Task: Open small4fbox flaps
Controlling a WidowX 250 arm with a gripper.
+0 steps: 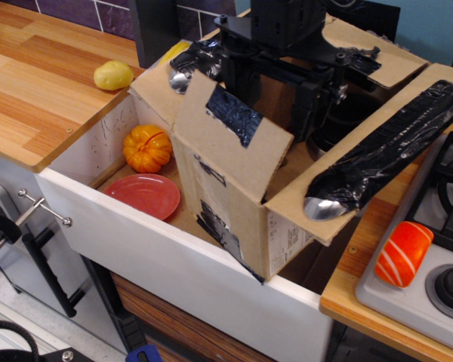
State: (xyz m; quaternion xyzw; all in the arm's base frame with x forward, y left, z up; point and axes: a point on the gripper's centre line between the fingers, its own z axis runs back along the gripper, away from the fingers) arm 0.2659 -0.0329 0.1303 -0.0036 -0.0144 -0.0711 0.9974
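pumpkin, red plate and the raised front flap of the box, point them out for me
pumpkin (147,148), the single camera view, on the middle of its orange ribbed body
red plate (143,194), same view, on its bare centre
raised front flap (234,136), same view, on the brown cardboard just below its black tape patch

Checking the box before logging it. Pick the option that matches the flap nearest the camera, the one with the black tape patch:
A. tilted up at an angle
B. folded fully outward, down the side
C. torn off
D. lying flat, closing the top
A: the near flap stands raised at a slant from the box edge, with the claw right behind it, while the right flap lies spread outward.
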